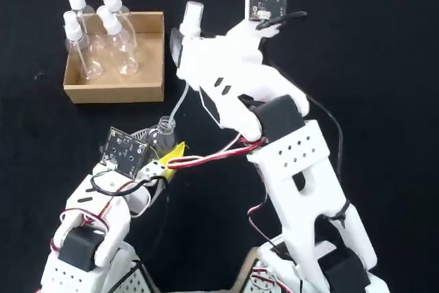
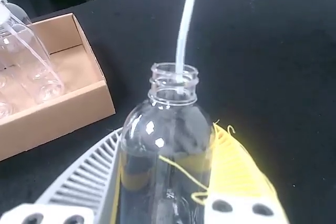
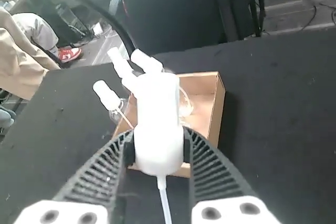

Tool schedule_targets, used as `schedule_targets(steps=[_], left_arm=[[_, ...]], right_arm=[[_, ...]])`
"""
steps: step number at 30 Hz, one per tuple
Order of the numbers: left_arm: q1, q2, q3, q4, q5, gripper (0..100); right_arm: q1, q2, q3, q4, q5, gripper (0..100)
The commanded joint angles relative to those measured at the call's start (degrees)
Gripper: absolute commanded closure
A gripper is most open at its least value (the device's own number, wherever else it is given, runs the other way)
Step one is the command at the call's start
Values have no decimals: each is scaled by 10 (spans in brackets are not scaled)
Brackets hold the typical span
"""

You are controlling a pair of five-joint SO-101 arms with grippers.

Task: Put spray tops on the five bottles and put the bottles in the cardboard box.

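Note:
A clear, uncapped bottle (image 2: 168,145) stands upright between the fingers of my left gripper (image 2: 168,153), which is shut on it at the table's near middle (image 1: 163,134). My right gripper (image 3: 157,148) is shut on a white spray top (image 3: 156,121) held above that bottle (image 1: 192,18). The top's thin dip tube (image 2: 184,30) hangs down and its end sits just inside the bottle's open neck (image 2: 174,83). The cardboard box (image 1: 113,90) lies at the far left and holds several clear bottles (image 1: 103,39) with spray tops on.
The table is covered in black cloth (image 1: 370,66), bare to the right of the arms. Red, white and black cables (image 1: 212,156) run between the two arms close to the held bottle. The box's near wall (image 2: 58,114) is a short way from the left gripper.

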Motion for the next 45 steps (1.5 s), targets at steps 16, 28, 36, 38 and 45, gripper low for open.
schedule_targets(steps=[16,28,36,38,45], left_arm=[[2,-4,-5,-14,6,909],[1,-4,-4,-14,6,909],[1,-4,-3,-14,6,909],[1,-4,-3,-14,6,909],[1,-4,-3,-14,6,909]], right_arm=[[-61,-96,46,42,-2,970],[-67,-175,214,-23,-1,970],[-70,-237,294,-25,-1,966],[-70,-243,312,-39,-1,966],[-145,-270,374,-91,84,969]])
